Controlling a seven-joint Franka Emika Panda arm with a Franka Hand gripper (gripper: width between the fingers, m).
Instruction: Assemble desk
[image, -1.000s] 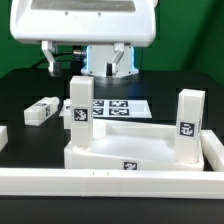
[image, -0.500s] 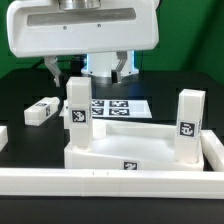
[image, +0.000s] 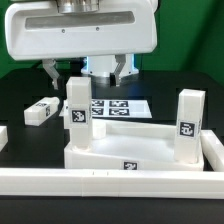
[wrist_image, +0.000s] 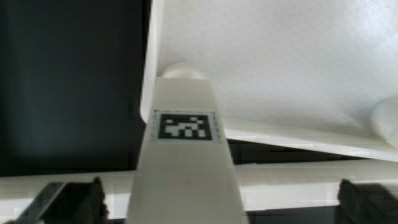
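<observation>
The white desk top (image: 100, 158) lies like a rimmed tray near the front, with two tagged legs standing in its corners: one on the exterior view's left (image: 79, 112) and one on the right (image: 189, 124). My gripper (image: 86, 75) hangs open just above the left leg, a finger (image: 50, 72) on either side and apart from it. The wrist view looks down that leg (wrist_image: 182, 127), between the open gripper's (wrist_image: 217, 205) fingers (wrist_image: 71, 200), onto the desk top (wrist_image: 267, 60). A loose leg (image: 42, 110) lies on the black table to the left.
The marker board (image: 118, 108) lies flat behind the desk top. Long white border rails run along the front (image: 110, 182) and the right (image: 214, 150). Another white piece (image: 2, 136) shows at the left edge.
The gripper has come down toward the left standing leg, staying open. That leg has tilted slightly to the left; the other legs and desk top have not moved.
</observation>
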